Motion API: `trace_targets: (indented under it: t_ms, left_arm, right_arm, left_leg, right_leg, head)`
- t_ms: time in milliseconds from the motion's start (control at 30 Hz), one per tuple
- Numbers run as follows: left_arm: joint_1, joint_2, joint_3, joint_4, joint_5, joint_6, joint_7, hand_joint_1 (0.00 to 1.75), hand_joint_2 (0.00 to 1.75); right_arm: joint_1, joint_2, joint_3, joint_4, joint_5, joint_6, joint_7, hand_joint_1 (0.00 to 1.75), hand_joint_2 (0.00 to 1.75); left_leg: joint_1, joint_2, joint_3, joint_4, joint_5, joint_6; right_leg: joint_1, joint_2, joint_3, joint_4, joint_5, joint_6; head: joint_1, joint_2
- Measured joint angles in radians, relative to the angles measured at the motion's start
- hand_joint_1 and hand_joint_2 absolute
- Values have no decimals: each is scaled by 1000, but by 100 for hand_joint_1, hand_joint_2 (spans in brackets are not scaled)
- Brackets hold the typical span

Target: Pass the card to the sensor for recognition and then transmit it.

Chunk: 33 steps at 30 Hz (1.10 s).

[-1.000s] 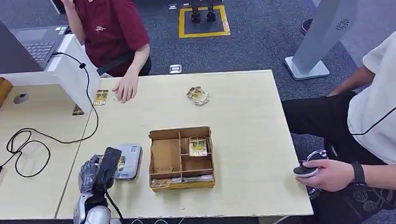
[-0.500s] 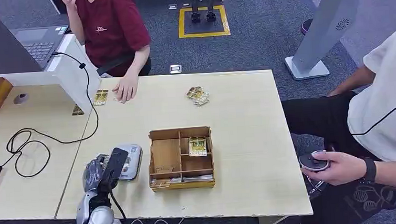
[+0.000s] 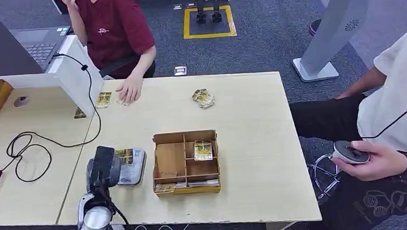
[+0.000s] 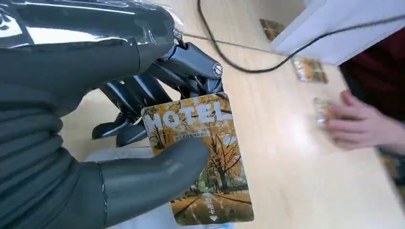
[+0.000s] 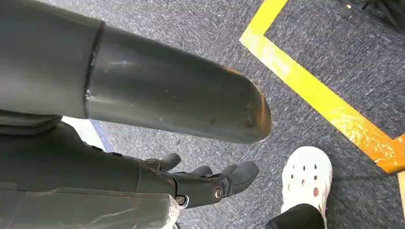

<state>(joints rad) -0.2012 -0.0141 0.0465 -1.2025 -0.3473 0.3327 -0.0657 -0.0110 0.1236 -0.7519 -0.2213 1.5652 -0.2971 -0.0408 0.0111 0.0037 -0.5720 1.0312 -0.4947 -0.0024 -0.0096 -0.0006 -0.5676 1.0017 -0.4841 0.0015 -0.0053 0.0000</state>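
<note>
The table (image 3: 248, 160) carries a wooden tray (image 3: 185, 162) at centre and a grey sensor (image 3: 135, 171) at the tray's nine o'clock. The left hand (image 3: 101, 171) pinches the card (image 4: 203, 157) between thumb and fingers, over the sensor. The right hand (image 5: 200, 183) hangs above carpet, fingers loosely apart, holding nothing.

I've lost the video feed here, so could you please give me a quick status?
Left robot hand pinching hotel card above grey sensor. Right robot hand hanging empty, fingers apart. Nothing in the way.
</note>
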Motion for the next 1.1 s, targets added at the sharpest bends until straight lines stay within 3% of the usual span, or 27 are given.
trace_targets:
  t_ms: [300,500,833,1100]
  left_arm:
    - [-52,60,0,-139,170,4,-22,175,175]
    - [-64,72,-4,-157,191,12,-32,175,175]
    - [-147,87,-61,-144,65,37,-39,175,175]
    - [-157,88,-96,-133,-67,85,-73,175,175]
  right_arm:
    - [-1,-3,0,4,0,-2,1,0,0]
    - [-2,-4,5,5,0,-2,1,0,0]
    - [-9,-7,29,5,0,4,1,0,0]
    - [-12,-10,42,5,0,10,1,0,0]
  left_leg:
    - [0,0,0,0,0,0]
    - [0,0,0,0,0,0]
    - [0,0,0,0,0,0]
    - [0,0,0,0,0,0]
  right_leg:
    - [0,0,0,0,0,0]
    - [0,0,0,0,0,0]
    - [0,0,0,0,0,0]
    - [0,1,-1,0,0,0]
  head:
    - [0,0]
    - [0,0]
    - [0,0]
    - [0,0]
